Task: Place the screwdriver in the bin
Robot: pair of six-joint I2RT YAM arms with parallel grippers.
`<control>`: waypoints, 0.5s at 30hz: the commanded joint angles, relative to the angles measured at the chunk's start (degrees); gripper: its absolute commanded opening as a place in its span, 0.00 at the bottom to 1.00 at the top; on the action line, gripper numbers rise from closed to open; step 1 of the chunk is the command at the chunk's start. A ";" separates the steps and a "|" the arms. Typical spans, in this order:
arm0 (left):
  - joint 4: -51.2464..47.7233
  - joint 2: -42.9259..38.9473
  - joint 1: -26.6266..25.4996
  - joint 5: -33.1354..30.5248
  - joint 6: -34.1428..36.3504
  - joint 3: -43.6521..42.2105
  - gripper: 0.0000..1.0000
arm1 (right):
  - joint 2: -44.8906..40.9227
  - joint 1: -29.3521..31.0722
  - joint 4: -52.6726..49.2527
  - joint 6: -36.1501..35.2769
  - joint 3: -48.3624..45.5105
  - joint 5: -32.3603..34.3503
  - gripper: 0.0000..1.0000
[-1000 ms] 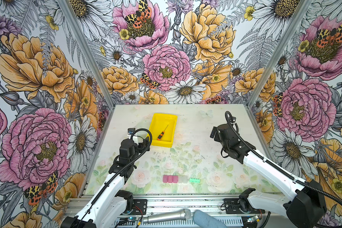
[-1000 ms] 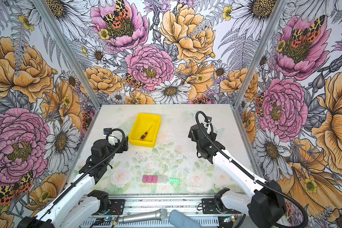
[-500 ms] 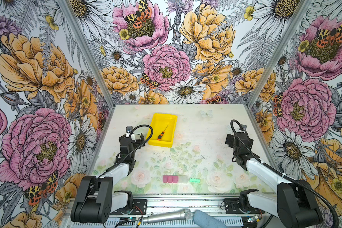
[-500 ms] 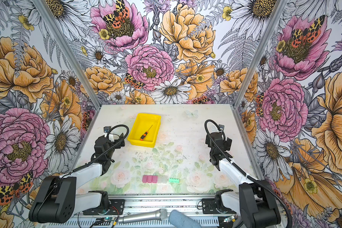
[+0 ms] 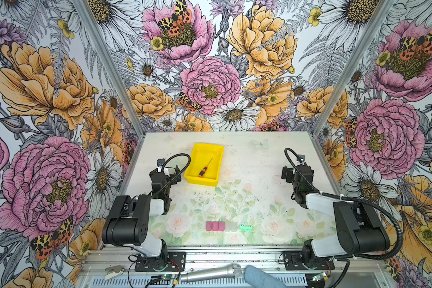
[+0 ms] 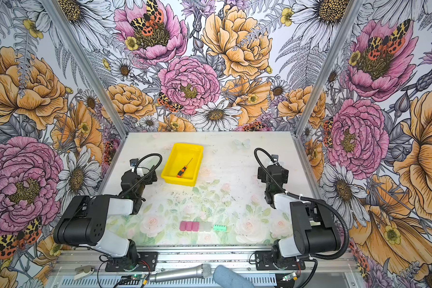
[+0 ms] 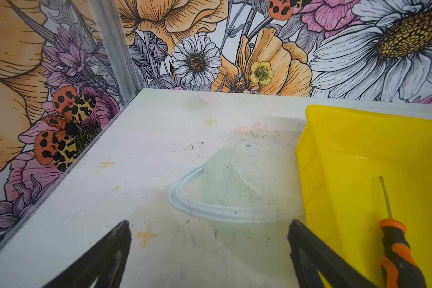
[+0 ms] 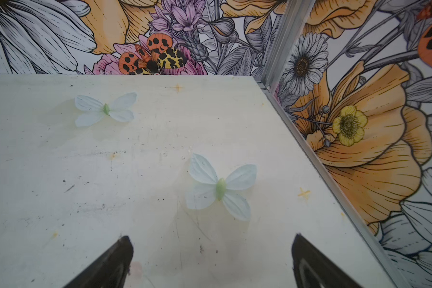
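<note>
Fingers of the left gripper (image 7: 208, 224) stand spread wide with nothing between them, only bare table (image 7: 147, 162) below: released and empty. Just beside one finger rises the wall of the bin (image 7: 334, 162); whether finger and wall touch I cannot tell. Inside, flat on the yellow floor, lies the screwdriver (image 7: 394, 244), its orange-and-black handle nearer this gripper and its thin shaft pointing away. In both top views it lies wholly within the rim, slantwise, touched by nothing.

The right gripper (image 8: 211, 237) is likewise parted wide and empty, over bare table ahead of it. The bin sits well apart from it, off toward the other arm. Nearer the arms' bases than either gripper lies a row of small blocks (image 5: 228, 226), untouched.

Judged from this, the placing step is done and both arms sit folded low. The next move calls only for parking, and for the left fingers not to nudge the bin wall.
</note>
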 commanded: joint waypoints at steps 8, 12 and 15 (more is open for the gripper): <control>3.48 0.31 1.09 2.48 -2.13 0.26 0.99 | 4.76 -3.05 22.15 0.77 -6.71 -4.33 0.99; 3.54 0.38 1.12 2.43 -2.13 0.26 0.99 | 3.95 -3.07 19.37 1.33 -6.26 -4.19 0.99; 3.24 0.35 0.56 1.41 -1.88 0.34 0.99 | 4.16 -3.11 20.16 1.13 -6.37 -4.17 0.99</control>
